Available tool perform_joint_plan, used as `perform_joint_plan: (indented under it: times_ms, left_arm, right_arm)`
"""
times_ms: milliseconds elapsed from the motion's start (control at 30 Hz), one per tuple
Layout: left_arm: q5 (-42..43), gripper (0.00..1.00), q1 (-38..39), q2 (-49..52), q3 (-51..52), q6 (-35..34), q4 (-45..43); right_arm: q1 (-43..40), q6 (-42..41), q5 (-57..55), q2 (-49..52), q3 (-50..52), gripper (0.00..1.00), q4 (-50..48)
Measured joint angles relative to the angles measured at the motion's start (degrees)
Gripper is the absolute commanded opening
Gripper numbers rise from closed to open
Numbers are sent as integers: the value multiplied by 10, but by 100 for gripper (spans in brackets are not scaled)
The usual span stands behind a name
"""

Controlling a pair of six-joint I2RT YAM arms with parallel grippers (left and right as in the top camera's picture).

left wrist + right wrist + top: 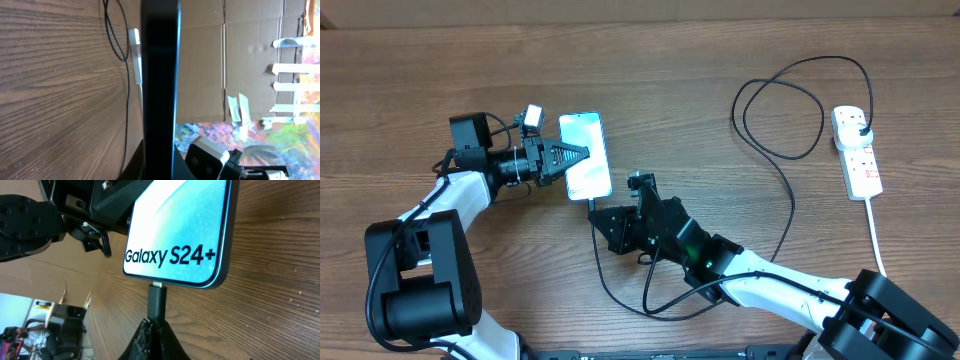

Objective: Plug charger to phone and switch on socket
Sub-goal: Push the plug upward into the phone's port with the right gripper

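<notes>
At table centre: right gripper [154, 330], fingers clamped on the charger [156, 297] connector, its silver tip meeting the port in the phone [180, 225] lower edge. Left gripper [576, 156], closed on the phone's long side. Phone is held above table [720, 60], screen lit. Cable loops to socket [857, 152], far right, black plug in its end outlet.
</notes>
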State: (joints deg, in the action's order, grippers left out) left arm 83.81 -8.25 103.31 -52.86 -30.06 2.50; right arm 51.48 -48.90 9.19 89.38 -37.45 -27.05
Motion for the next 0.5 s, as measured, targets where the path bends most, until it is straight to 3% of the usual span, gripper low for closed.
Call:
perform_joint_plan:
  times_ms: [500]
  left_arm:
    - [2, 4, 0, 0, -1, 0, -7]
  right_arm:
    - [-24, 0, 55, 0, -8, 4, 12]
